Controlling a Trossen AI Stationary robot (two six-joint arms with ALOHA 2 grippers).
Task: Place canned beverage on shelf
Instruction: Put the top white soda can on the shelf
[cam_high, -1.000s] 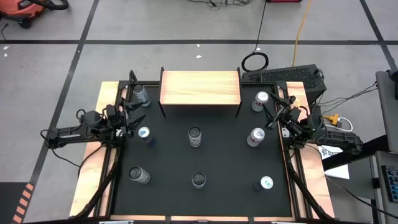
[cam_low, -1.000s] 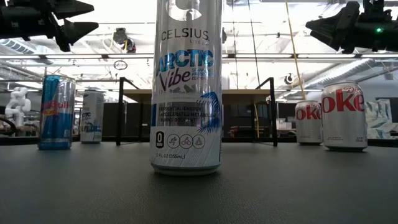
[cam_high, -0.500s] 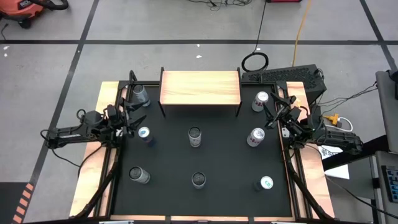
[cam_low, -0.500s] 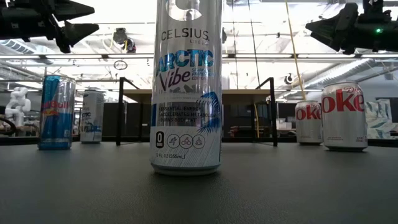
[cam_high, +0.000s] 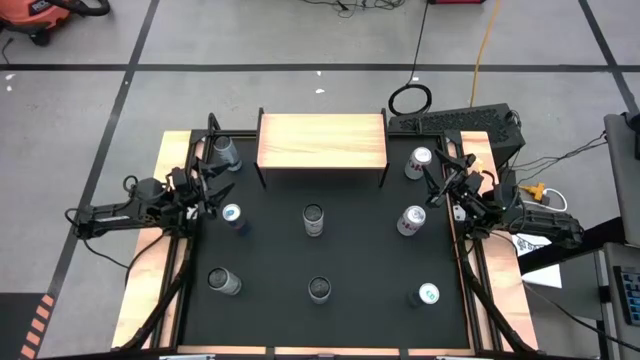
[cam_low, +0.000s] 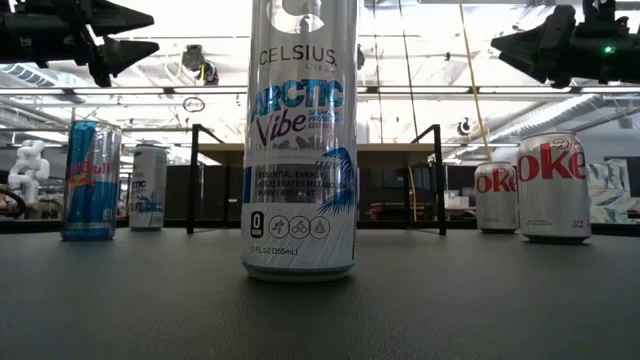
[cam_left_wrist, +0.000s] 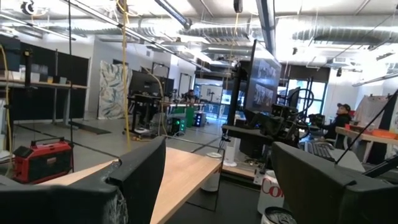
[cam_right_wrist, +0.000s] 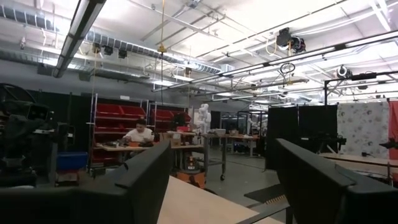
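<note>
From above, the bare shelf (cam_high: 322, 140) stands at the far edge of the black tabletop (cam_high: 360, 260), cans scattered before it. The left hand (cam_high: 207, 181) and right hand (cam_high: 440, 180) hover open, empty, at the sides. Low down, a Celsius "Arctic Vibe" can (cam_low: 301, 140) fills the middle, a Red Bull can (cam_low: 90, 181) left, two Diet Coke cans (cam_low: 552, 186) right. Both wrist views show spread fingers (cam_left_wrist: 140, 171) holding nothing.

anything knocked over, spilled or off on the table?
Nothing stands out. All eight cans stand upright on the black mat, no spill shows, and the shelf sits square at the back edge, bare. Both grippers, left and right, hang open at the sides, holding nothing.
</note>
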